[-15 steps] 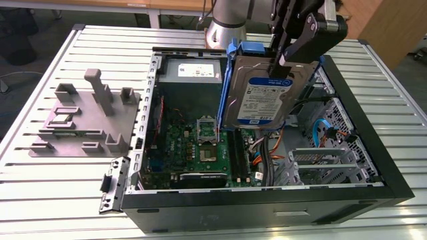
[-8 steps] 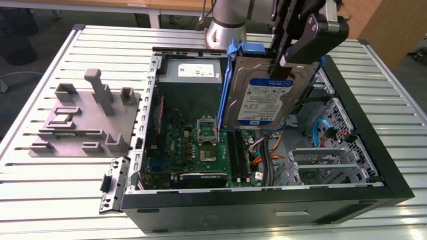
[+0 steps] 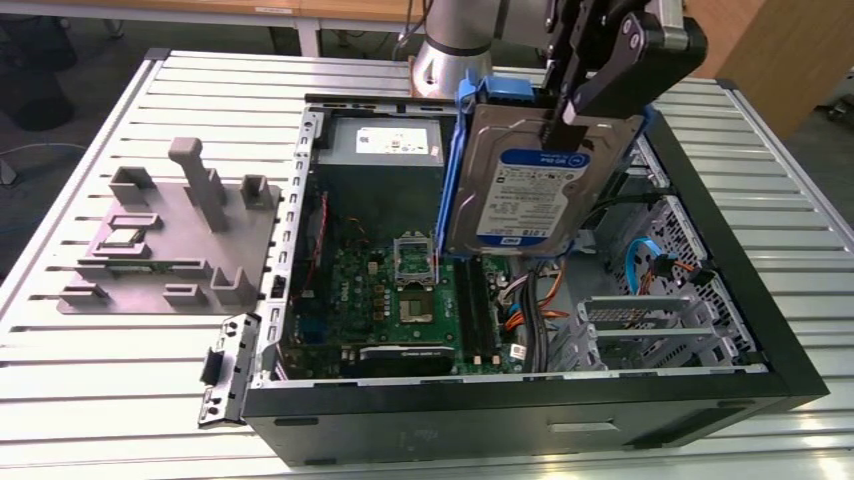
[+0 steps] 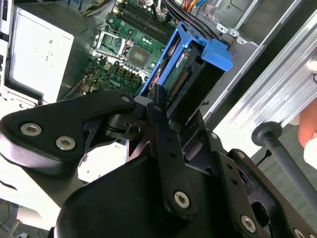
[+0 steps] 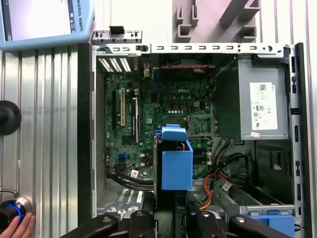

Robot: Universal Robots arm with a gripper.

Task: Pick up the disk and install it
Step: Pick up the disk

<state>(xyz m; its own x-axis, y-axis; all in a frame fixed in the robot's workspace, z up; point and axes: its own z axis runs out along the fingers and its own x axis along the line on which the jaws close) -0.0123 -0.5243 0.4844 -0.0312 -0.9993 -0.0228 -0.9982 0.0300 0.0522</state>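
Observation:
The disk, a silver hard drive with a blue-and-white label in a blue carrier frame, hangs upright above the open computer case. My gripper is shut on its upper edge, one dark finger across the label side. In the second wrist view the disk sticks out from between the black fingers, over the motherboard. In the first wrist view the blue carrier end of the disk is seen edge-on above the gripper.
Inside the case lie the green motherboard, a grey power supply, orange and black cables and a metal drive cage. A grey fixture stands on the slatted table at the exterior view's left. A hand rests by a button.

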